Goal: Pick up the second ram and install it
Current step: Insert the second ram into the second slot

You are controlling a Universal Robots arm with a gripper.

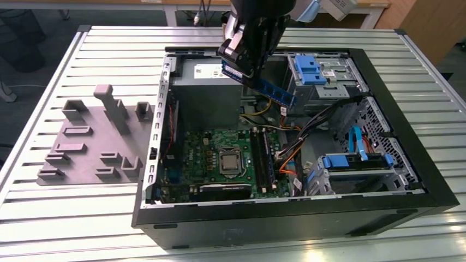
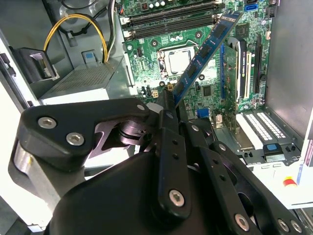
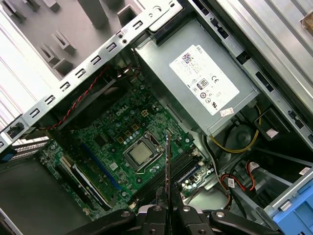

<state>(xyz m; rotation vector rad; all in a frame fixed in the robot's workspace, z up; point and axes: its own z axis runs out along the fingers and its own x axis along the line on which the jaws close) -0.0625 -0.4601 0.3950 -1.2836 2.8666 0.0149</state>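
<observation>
One tool holds the memory stick near its middle, its fingers closed on it. The stick hangs tilted in the air above the open computer case, over the green board with its processor. The case lies on the desk, beside a grey holder.

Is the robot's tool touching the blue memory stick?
Touching. In the second wrist view the tool pinches the second ram near its middle, and one half sticks out above the motherboard. The exterior view shows the stick hanging from it.
</observation>
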